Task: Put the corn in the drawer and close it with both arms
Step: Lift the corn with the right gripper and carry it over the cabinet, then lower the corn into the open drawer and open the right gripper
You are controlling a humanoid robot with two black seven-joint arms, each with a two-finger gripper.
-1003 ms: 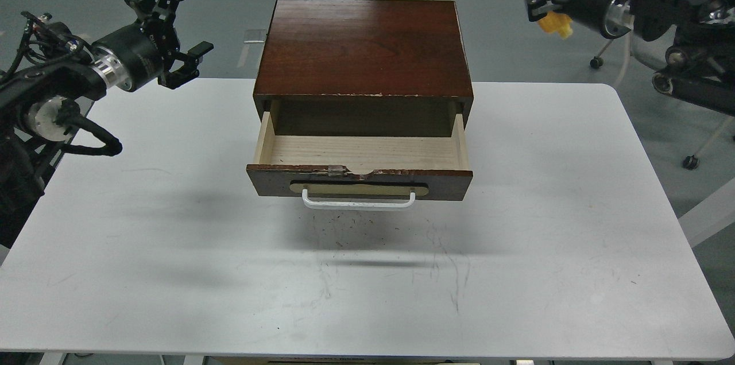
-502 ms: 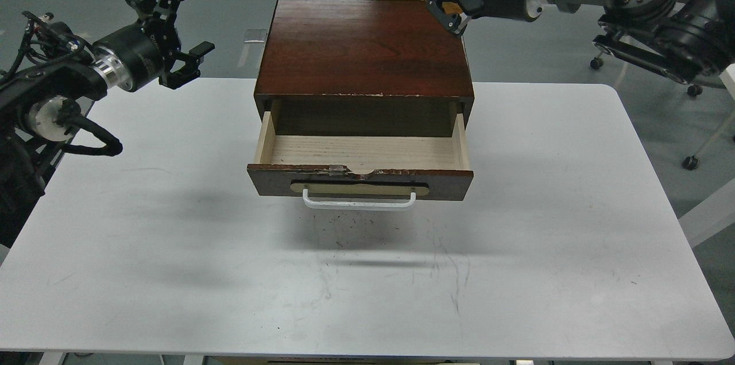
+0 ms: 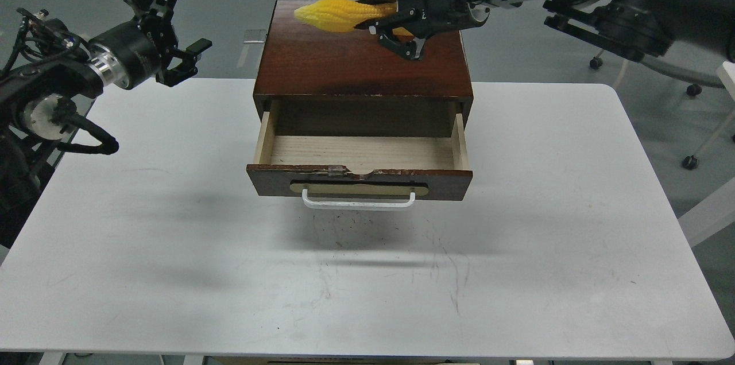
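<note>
The dark brown drawer point(image 3: 360, 180) stands pulled open at the front of its cabinet point(image 3: 362, 49), with its pale wood inside bare and its white bar handle point(image 3: 359, 203) facing me. My right gripper point(image 3: 393, 23) is shut on the thick end of the yellow corn point(image 3: 339, 14). It holds the corn level above the cabinet top, tip pointing left. My left gripper point(image 3: 175, 29) is open and empty, in the air off the table's far left edge.
The cabinet sits at the back middle of the white table point(image 3: 545, 239). Wheeled stands point(image 3: 689, 161) are on the floor beyond the table's right side.
My right arm has swung left and down with the corn, from the top right corner to above the cabinet top. The left arm has barely moved.
</note>
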